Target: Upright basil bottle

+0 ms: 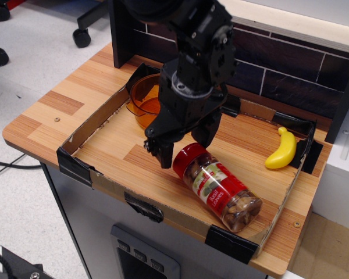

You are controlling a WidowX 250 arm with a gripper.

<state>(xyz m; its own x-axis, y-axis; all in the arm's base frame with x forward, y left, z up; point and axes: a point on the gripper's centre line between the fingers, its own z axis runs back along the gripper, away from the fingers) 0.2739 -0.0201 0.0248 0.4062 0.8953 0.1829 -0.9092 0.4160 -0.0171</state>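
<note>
The basil bottle (218, 186) lies on its side on the tabletop (64, 104), red cap toward the gripper (183, 145). Its jaws are spread open, straddling the cap end. I'd close squarely on the cap before tipping it up.

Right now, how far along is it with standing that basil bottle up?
Early. Nothing is finished: the basil bottle lies on its side in the cardboard tray. In hand: the tool is open, low over the red cap, one finger on each side. Left: close on it, tip it upright, let go.
</note>
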